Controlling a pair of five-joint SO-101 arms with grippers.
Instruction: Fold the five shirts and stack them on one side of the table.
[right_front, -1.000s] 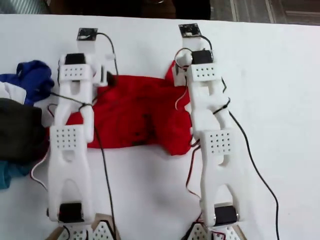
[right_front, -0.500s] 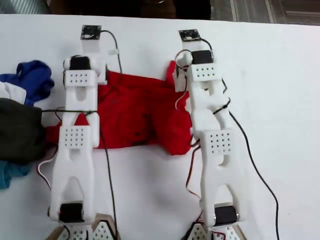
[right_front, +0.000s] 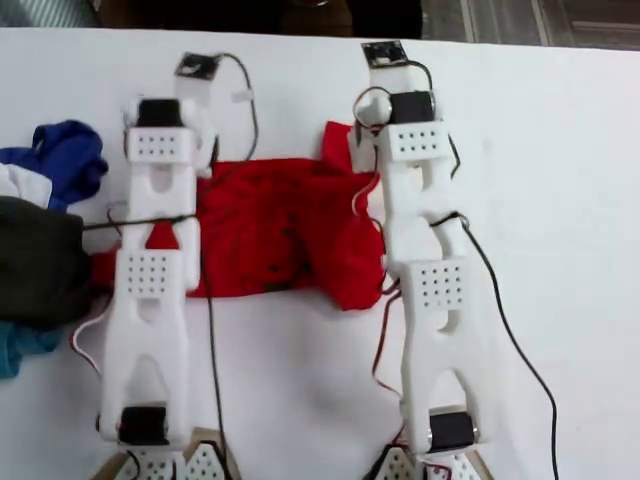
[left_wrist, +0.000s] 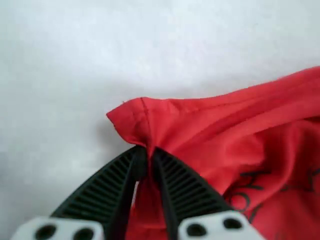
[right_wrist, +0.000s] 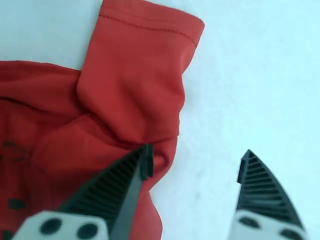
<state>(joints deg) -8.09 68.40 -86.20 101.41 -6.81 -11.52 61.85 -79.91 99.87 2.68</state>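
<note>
A crumpled red shirt (right_front: 270, 225) lies on the white table between the two arms. In the left wrist view my left gripper (left_wrist: 148, 154) is shut on a hemmed corner of the red shirt (left_wrist: 210, 130), pinching a fold of cloth just above the table. In the right wrist view my right gripper (right_wrist: 195, 160) stands open over the shirt's far right edge, one finger (right_wrist: 125, 180) resting over the red cloth (right_wrist: 135, 85) beside a sleeve, the other above bare table. In the high view the left arm (right_front: 150, 270) covers the shirt's left part and the right arm (right_front: 425, 270) its right edge.
A heap of other shirts sits at the table's left edge: a blue one (right_front: 60, 155), a white one (right_front: 18, 185), a dark one (right_front: 35, 260) and a teal one (right_front: 15, 345). Cables trail from both arms. Bare white table (right_front: 560, 200) extends to the right.
The left arm swung slightly right and then stretched slightly toward the far edge. The right arm also extended slightly farther, and the sleeve by it shifted.
</note>
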